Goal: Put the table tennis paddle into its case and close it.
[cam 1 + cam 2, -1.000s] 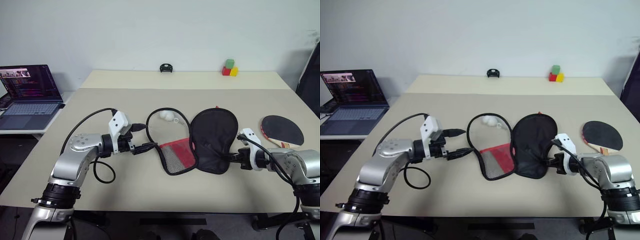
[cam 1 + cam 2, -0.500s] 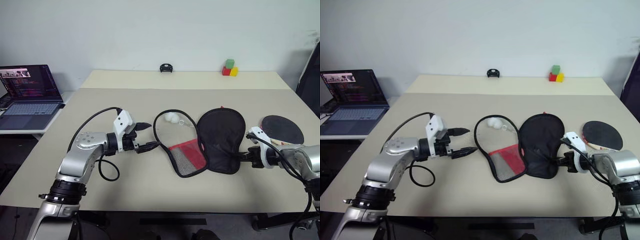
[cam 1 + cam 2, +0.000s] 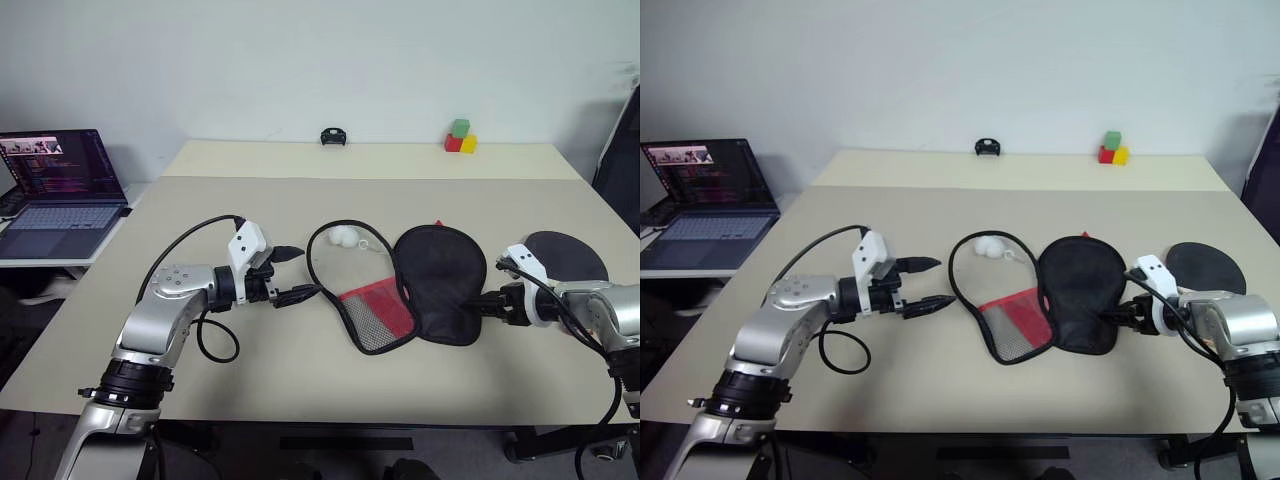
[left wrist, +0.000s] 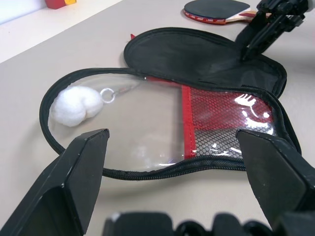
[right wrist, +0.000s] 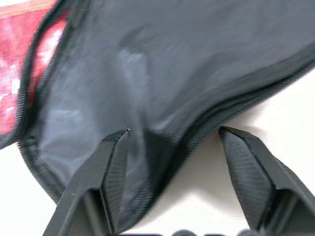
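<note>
The case (image 3: 440, 280) lies unzipped and spread flat mid-table: a black fabric half on the right, a clear and red mesh half (image 4: 216, 118) on the left, with a white ball (image 3: 345, 236) on it. My right gripper (image 5: 174, 135) is open, and the black half's edge lies between its fingers (image 5: 115, 167). The table tennis paddle (image 3: 570, 252) lies black face up just behind that gripper, its handle hidden by the arm. My left gripper (image 3: 308, 271) is open and empty, a little left of the case.
An open laptop (image 3: 55, 185) sits on a lower side table to the left. Red, green and yellow blocks (image 3: 459, 137) and a small black object (image 3: 332, 136) stand near the table's far edge. A dark object (image 3: 622, 150) rises at the right edge.
The right gripper pulled the case to the right across the table, then let go as its fingers opened. The left arm moved a little to the right.
</note>
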Robot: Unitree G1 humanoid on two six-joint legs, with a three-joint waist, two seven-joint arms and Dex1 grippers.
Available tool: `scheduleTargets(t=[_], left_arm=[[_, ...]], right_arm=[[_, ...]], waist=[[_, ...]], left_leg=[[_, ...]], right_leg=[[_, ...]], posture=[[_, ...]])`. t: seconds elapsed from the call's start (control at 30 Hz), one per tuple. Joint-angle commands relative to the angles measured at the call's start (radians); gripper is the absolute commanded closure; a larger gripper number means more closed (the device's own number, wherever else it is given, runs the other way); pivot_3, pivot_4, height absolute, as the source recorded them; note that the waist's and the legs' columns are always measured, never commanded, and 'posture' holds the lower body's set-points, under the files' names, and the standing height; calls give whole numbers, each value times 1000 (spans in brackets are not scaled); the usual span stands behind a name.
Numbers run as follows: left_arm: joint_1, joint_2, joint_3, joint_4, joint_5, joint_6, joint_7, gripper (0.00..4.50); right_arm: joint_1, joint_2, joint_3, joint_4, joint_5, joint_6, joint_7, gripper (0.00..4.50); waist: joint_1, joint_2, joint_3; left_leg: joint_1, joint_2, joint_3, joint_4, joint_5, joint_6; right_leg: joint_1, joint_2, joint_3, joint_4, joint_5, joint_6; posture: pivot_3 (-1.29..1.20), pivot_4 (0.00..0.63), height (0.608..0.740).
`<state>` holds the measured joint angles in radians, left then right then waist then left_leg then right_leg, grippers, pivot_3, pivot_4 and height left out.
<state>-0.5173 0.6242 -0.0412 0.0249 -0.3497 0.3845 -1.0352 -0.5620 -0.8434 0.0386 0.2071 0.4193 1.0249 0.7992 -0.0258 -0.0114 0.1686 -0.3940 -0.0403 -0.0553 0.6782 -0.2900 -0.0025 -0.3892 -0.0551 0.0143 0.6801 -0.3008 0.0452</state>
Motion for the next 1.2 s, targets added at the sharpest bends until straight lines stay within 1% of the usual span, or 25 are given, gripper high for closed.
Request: scheduleTargets(t=[0.03, 0.17, 0.27, 0.3, 0.33, 0.37, 0.47, 0.7, 0.87, 0.97, 1.03, 1.2], left_arm=[[-24, -4, 3, -7, 3, -17, -1, 0], [-27, -10, 1, 1, 6, -23, -2, 0], [-33, -16, 0, 10, 10, -27, -4, 0], [-35, -18, -1, 12, 11, -29, -4, 0], [-37, -20, -1, 13, 11, -30, -5, 0], [-38, -22, -2, 14, 12, -30, -5, 0], [-40, -27, -5, 14, 11, -33, -9, 0], [-60, -45, -27, 28, 18, -41, -25, 0], [-97, -60, -42, 51, 20, -49, -47, 0], [-135, -73, -47, 70, 18, -50, -57, 0], [-151, -79, -50, 76, 19, -51, -60, 0], [-176, -96, -58, 92, 23, -61, -64, 0]], right_arm=[[-25, -46, -64, 15, -18, -29, 3, 1533], [-9, -66, -109, -7, -5, -36, 15, 1533], [8, -63, -171, -39, 16, -38, 4, 947], [12, -57, -197, -55, 20, -38, -10, 659], [20, -49, -223, -70, 13, -46, -40, 254], [26, -42, -241, -82, 8, -51, -62, 51], [63, -23, -299, -133, -3, -73, -124, 51], [188, 74, -458, -225, -67, -57, -384, 51], [196, 121, -524, -200, -92, -84, -501, 51], [193, 132, -561, -158, -104, -106, -546, 51], [195, 136, -569, -140, -99, -106, -552, 51], [203, 150, -536, -76, -116, -149, -551, 51]], waist=[[0, 0, 0], [0, 0, 0], [-1, 0, 0], [0, 0, 0], [0, 0, 0], [0, 0, 0], [0, 0, 0], [2, 0, 0], [0, 0, 0], [0, 0, 0], [-1, 0, 0], [-3, 0, 0]], left_leg=[[0, 0, 0, 0, 0, 0], [0, 0, 0, 0, 0, 0], [0, 0, 0, 0, 0, 0], [0, 0, 0, 0, 0, 0], [0, 0, 0, 0, 0, 0], [0, 0, 0, 0, 0, 0], [0, 0, 0, 0, 0, 0], [-1, 0, 0, 0, 0, 0], [0, 0, 1, 0, 0, 0], [0, 0, 1, 0, 0, 0], [0, 0, 1, 0, 0, 0], [0, 0, 2, 0, 0, 0]], right_leg=[[0, 0, 0, 0, 0, 0], [0, 0, 0, 0, 0, 0], [0, 0, 0, 0, 0, 0], [0, 0, 0, 0, 0, 0], [0, 0, 0, 0, 0, 0], [0, 0, 0, 0, 0, 0], [0, 0, 0, 0, 0, 0], [0, 0, 0, 0, 0, 0], [0, 0, 1, 1, 0, 0], [0, 0, 1, 1, 0, 0], [0, 0, 1, 1, 0, 0], [0, 1, 1, 1, 0, 0]], posture=[[0, 150, 740], [0, 150, 740], [0, 150, 740], [0, 150, 740], [0, 150, 740], [0, 150, 740], [0, 150, 740], [0, 150, 740], [0, 150, 740], [0, 150, 740], [0, 150, 740], [0, 150, 740]])
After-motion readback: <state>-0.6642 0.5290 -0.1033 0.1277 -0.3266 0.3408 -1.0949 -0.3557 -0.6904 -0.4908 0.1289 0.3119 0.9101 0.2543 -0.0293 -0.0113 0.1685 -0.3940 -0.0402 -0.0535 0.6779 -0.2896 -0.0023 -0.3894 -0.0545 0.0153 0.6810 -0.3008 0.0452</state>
